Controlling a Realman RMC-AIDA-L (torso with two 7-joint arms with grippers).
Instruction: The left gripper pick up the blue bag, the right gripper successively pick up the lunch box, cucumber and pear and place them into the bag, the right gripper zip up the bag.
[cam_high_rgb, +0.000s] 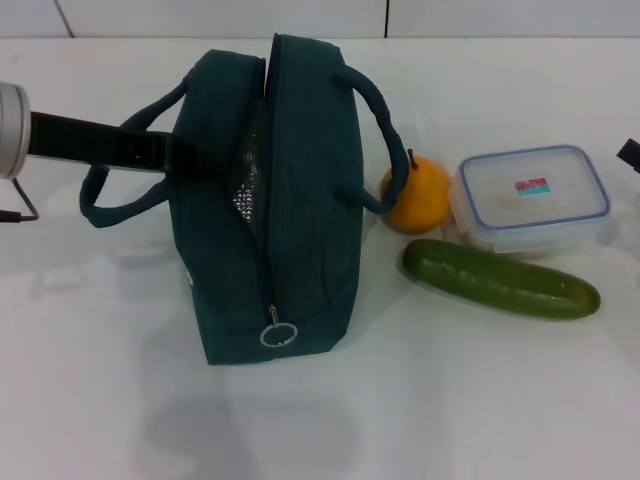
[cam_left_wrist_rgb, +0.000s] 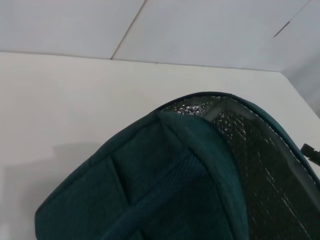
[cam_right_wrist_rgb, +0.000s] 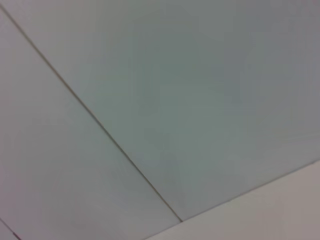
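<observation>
At the bag's left wall, left gripper (cam_high_rgb: 185, 155) reaching in from the left on its black arm; fingers hidden against the dark fabric, so open, closed or gripping cannot be told. Touching or just beside the wall near the left handle loop; contact not confirmed.

Blue bag (cam_high_rgb: 300, 200) standing on the white tabletop (cam_high_rgb: 100, 380), mouth up, zip parted over most of its length, foil lining (cam_left_wrist_rgb: 260, 150) visible inside, ring zip pull (cam_high_rgb: 279, 334) at the near end. Judged soft and light: walls likely to sag and the mouth to close unless held. Best hold judged at the padded handle or the stiffer top seam beside the zip.

Just right of the bag: pear (cam_high_rgb: 417, 195), touching or nearly touching the right handle. Lunch box (cam_high_rgb: 532, 198) beside the pear, judged rigid and smooth; take across the short sides. Cucumber (cam_high_rgb: 500, 279) in front of both, glossy, likely slippery; take at mid-length.

Right gripper (cam_high_rgb: 629, 154) barely in view at the right edge, well apart from the bag; state of fingers cannot be told.
</observation>
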